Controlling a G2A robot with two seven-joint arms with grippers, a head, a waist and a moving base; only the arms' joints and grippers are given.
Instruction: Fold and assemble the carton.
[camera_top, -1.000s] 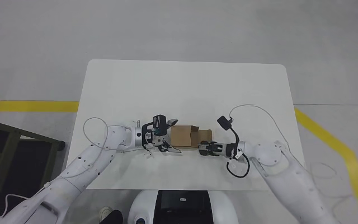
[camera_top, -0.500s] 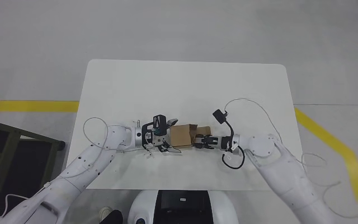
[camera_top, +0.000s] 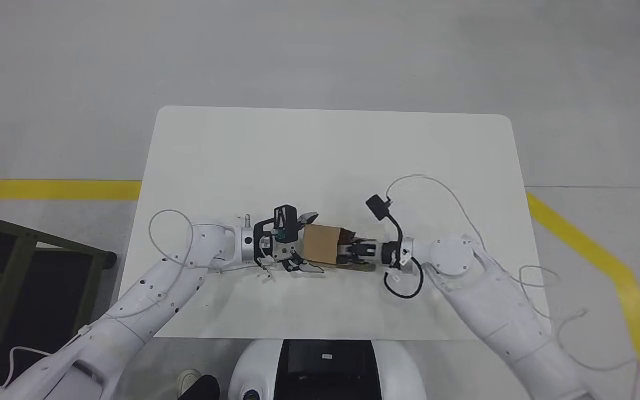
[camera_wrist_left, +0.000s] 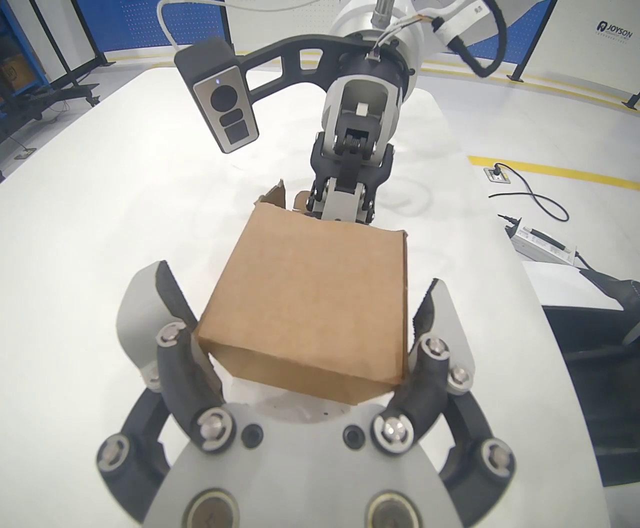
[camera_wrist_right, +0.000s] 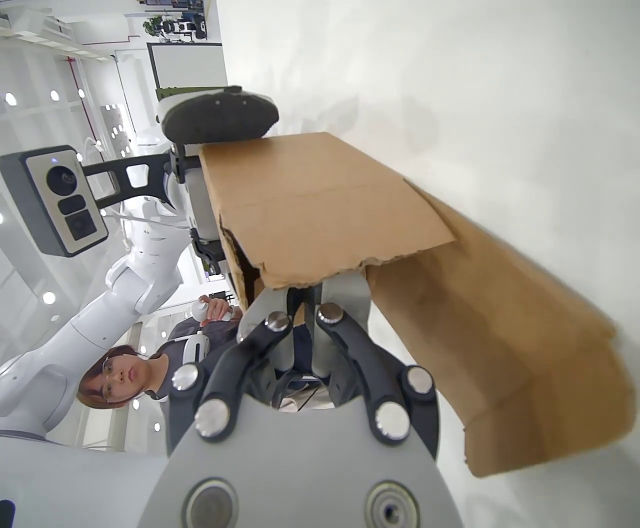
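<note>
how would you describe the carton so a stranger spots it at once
Look at the white rectangular table, near its edge closest to the robot. There, between the left gripper and the right gripper, lies a brown cardboard carton. It is the only brown thing there, with loose flaps at the right gripper's end.
</note>
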